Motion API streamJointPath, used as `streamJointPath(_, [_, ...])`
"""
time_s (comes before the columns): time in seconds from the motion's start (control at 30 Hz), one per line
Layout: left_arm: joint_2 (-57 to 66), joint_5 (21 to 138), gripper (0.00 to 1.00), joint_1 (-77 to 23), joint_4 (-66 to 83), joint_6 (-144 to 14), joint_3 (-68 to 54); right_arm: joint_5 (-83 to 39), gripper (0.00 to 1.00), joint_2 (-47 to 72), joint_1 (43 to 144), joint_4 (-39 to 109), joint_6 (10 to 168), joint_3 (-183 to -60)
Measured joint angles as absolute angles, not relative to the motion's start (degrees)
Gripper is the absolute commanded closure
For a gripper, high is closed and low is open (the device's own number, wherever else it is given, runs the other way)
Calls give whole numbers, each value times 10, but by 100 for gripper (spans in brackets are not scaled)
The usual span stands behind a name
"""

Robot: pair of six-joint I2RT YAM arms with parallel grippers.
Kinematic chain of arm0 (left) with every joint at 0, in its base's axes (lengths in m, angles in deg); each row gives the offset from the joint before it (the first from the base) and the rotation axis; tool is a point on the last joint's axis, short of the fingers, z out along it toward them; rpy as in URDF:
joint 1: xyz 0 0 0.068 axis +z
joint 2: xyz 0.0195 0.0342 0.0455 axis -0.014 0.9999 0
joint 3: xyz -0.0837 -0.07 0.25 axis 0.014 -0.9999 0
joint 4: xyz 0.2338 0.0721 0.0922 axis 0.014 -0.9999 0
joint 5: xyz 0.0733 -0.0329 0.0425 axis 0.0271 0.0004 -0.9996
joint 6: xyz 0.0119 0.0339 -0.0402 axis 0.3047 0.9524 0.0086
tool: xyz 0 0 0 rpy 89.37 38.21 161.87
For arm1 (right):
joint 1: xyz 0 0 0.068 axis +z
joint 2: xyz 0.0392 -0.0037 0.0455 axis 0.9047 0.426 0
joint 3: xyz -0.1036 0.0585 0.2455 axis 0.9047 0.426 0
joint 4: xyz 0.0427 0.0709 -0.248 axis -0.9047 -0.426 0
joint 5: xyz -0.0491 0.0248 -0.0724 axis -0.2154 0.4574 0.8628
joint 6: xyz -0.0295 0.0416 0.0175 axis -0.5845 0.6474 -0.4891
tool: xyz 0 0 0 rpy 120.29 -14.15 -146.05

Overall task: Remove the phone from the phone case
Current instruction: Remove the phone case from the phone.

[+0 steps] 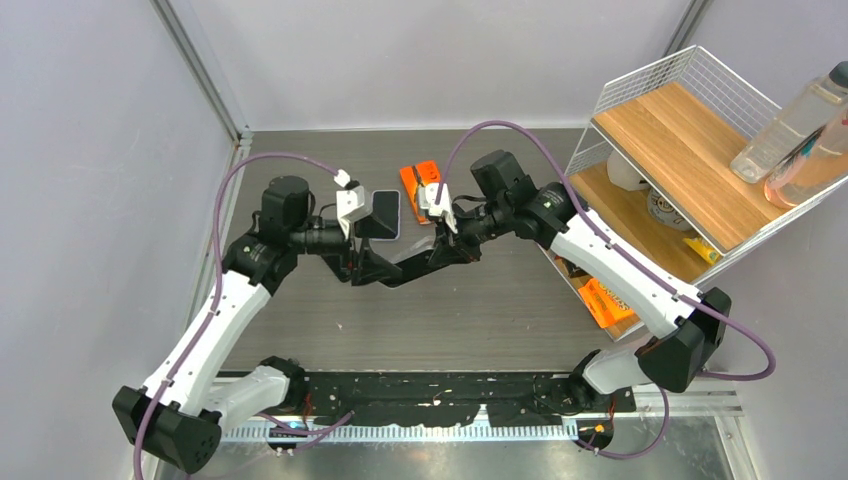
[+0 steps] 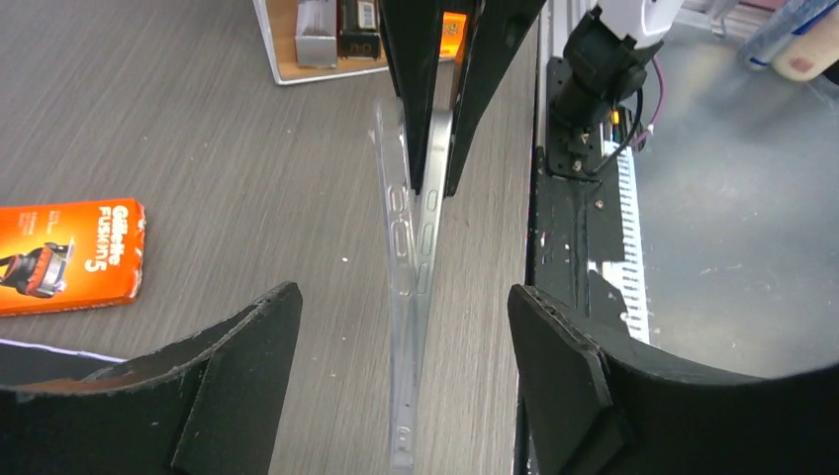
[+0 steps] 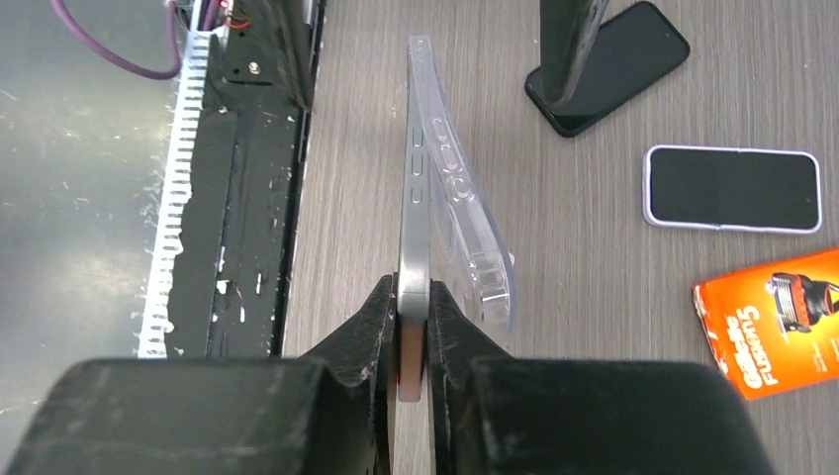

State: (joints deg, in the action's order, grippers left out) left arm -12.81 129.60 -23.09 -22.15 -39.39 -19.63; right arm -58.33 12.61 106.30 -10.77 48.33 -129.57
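Above the worktop (image 1: 480, 310), the right gripper (image 3: 413, 327) is clamped tight on the bare edge of the phone (image 3: 414, 228), seen edge-on. The clear phone case (image 3: 473, 228) bows off one side, meeting the phone only at the far end. The left gripper (image 2: 401, 302) stands wide, its jaws flanking both without contact. At right, a wire rack (image 1: 650, 78) carries bottles (image 1: 785, 125).

A flat orange cardboard Gillette razor box (image 1: 419, 176) lies at twelve o'clock on the dark wood-grain table (image 1: 500, 320). At its nine o'clock, just beside it, a black-screened phone in a pale-rimmed case (image 1: 386, 212) lies face up. At three o'clock stands a white wire rack (image 1: 648, 74) with wooden shelves, with two clear plastic bottles (image 1: 790, 125) on top.
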Motion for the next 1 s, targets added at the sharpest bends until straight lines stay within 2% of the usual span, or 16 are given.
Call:
streamJointPath(0.13, [-127,1293,18,-231,-193,-451,-177,-568,95,126,1063,-111,477,-1293])
streamJointPath(0.53, [-57,1233,27,-232,-111,-591,-169,-564,95,126,1063,-110,477,-1293])
streamJointPath(1.0, [-48,1228,30,-255,-83,-623,-177,-565,95,126,1063,-110,478,-1293])
